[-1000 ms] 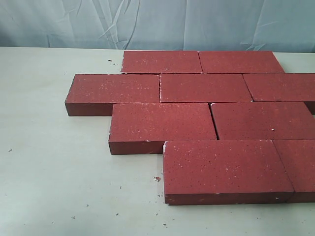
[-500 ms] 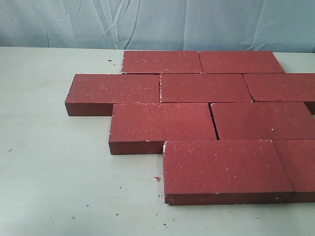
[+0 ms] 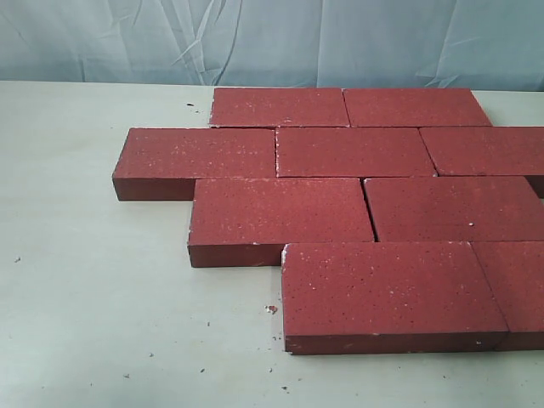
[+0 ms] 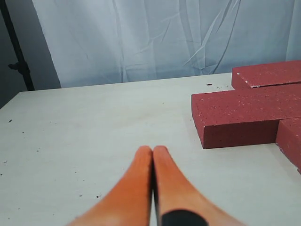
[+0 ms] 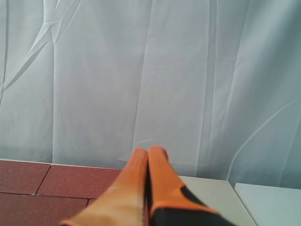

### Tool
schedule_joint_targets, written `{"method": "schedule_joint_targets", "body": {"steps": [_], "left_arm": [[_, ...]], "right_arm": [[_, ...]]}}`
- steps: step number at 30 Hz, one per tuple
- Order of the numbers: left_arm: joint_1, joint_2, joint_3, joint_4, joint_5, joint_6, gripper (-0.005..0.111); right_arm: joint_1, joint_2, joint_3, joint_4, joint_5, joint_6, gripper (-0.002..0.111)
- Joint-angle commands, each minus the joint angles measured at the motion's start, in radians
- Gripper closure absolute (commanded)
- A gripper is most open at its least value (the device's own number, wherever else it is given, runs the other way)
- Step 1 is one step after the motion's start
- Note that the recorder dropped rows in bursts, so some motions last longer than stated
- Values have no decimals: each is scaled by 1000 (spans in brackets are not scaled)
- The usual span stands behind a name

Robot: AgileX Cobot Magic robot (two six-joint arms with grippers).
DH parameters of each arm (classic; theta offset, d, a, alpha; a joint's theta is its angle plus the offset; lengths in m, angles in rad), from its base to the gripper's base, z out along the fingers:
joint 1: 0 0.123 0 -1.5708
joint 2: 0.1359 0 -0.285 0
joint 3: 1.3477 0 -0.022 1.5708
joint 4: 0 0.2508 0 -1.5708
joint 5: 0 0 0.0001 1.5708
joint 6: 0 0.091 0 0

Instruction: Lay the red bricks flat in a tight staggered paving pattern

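Now, speckled dark-red bricks (image 3: 280, 217) flat, staggered, left end effector (image 4: 153, 150) pinched together, right end effector (image 5: 148, 151) likewise

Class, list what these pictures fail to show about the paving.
Exterior view: the dark red speckled rectangular bricks run off the right edge, so their count is uncertain.
Right wrist view: the shut orange right claw hides some paving behind it.
Left wrist view: the edge cuts off most bricks.

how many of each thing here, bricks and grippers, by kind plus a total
red bricks: 9 (rows of 2, 3, 2 and 2, back to front)
orange grippers: 2 (left gripper, right gripper, both closed and empty)
total: 11
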Motion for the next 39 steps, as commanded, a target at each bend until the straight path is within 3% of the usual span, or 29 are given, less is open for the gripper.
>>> {"method": "schedule_joint_targets", "body": {"steps": [1,16,22,29,39], "left_arm": [[3,-5,5,-7,4,-1,107],[3,-5,5,-7,4,-1,107],[3,-5,5,-7,2,-1,107],[3,-5,5,-7,2,-1,107],[3,-5,5,-7,2,-1,107]], "right_arm": [[-4,-4,3,1,-13,2,109],[-5,-24,11,1,17,2,109],[-25,-158,201,16,-73,2,109],[-52,-323,382,53,-59,4,109],[-52,-380,426,59,-52,4,109]]}}
